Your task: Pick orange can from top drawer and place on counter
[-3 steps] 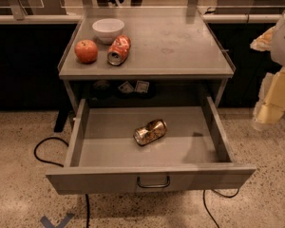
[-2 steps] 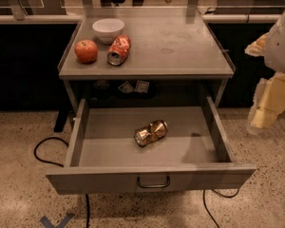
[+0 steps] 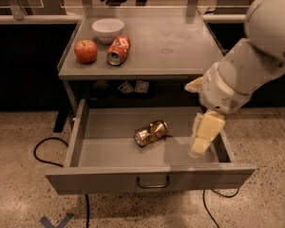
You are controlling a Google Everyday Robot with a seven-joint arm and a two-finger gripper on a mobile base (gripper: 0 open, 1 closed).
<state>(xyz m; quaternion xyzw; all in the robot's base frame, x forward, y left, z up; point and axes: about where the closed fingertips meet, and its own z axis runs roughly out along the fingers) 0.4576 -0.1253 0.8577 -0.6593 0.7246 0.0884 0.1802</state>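
Observation:
The orange can [image 3: 151, 133], a dented gold-bronze can, lies on its side in the middle of the open top drawer [image 3: 104, 148], silver end toward the front left. The drawer is pulled fully out, its curved pull handle [image 3: 153, 184] on the front panel. The grey counter [image 3: 171, 46] sits above it. My gripper [image 3: 198, 148] hangs from the white arm [image 3: 249, 61] over the drawer's right part, pointing down, right of the can and apart from it. It holds nothing.
On the counter's left stand a white bowl [image 3: 108, 29], a red apple [image 3: 86, 51] and a red-orange can [image 3: 118, 50] lying on its side. Small items [image 3: 133, 86] lie on the shelf under the counter. A black cable [image 3: 47, 151] runs on the floor at left.
My arm has swung in from the right edge toward the drawer. The gripper now hangs over the drawer's right part. The can has not moved.

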